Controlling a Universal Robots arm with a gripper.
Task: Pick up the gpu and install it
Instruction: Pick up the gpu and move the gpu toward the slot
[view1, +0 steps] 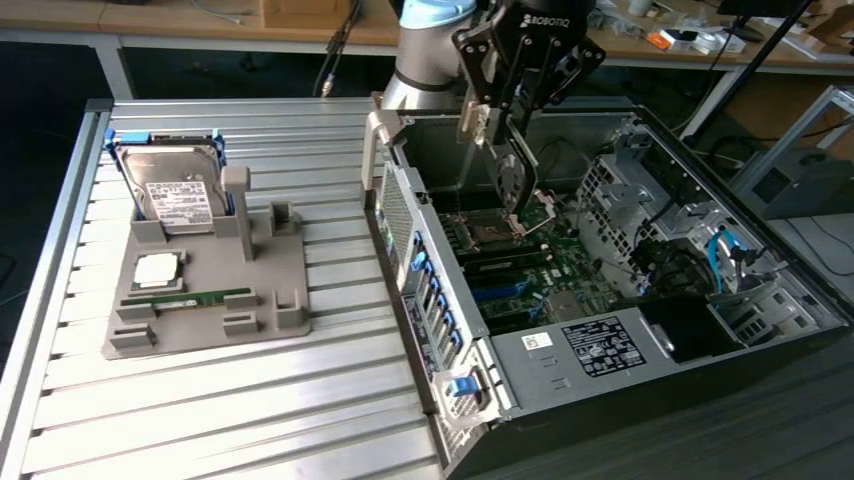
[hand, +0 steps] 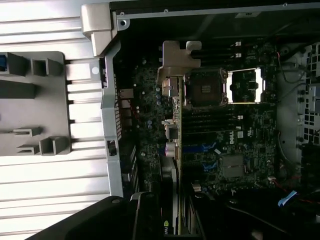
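Your claw (view1: 501, 110) pinches the gpu (view1: 514, 175) from above in the exterior view, one finger on each face of the card. The gpu hangs upright, its long side pointing down into the open case (view1: 441, 300). Its silver bracket runs along the side toward the exterior view's left. Its lower end is still well above the board (view1: 574, 270). It is not seated in a slot. The case lies on its side on the table (view1: 267, 400). Toward the exterior view's left, well apart from the claw, the grey tray (view1: 274, 310) holds the drive (view1: 180, 195) upright and a narrow green stick (view1: 187, 298) lying flat.

From the wrist view you see the claw (hand: 172, 225) closed on the gpu (hand: 172, 65), with a dark finger (hand: 145, 215) on each side. The card shows edge-on, running away from the fingers to its silver bracket. That bracket overlaps the edge of the socket (hand: 205, 90). The blue slots (hand: 200, 147) lie just beside the card's line. The tray (hand: 30, 100) sits outside the case wall (hand: 111, 125).
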